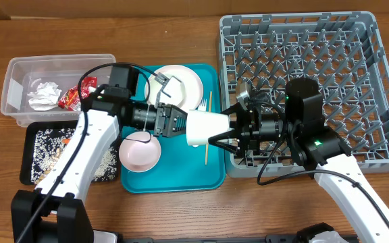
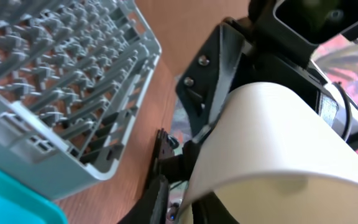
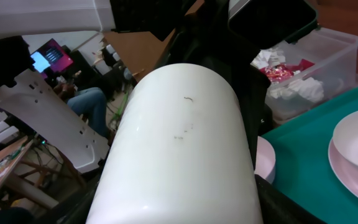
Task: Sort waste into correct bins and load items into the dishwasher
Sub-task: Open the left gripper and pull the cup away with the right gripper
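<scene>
The counter (image 1: 181, 34) has a brown wood-grain surface. A flat teal tray (image 1: 181, 172) lies on it. The right wrist view shows, in the background, a lit screen (image 3: 51, 55) and a seated person (image 3: 89, 102) in blue jeans.

Reference: white cup (image 1: 208, 127) above the teal tray (image 1: 181, 177). Left of the cup, the left gripper (image 1: 184, 123) blocks access; right of it, the right gripper (image 1: 217, 127) and the dish rack (image 1: 225, 67) wall. Beyond the cup stands a bowl (image 1: 169, 85) on a plate (image 1: 194, 79); near-left, a second bowl (image 1: 139, 151). On the cup's near side, bare tray floor lies open, save a chopstick (image 1: 207, 154).
</scene>
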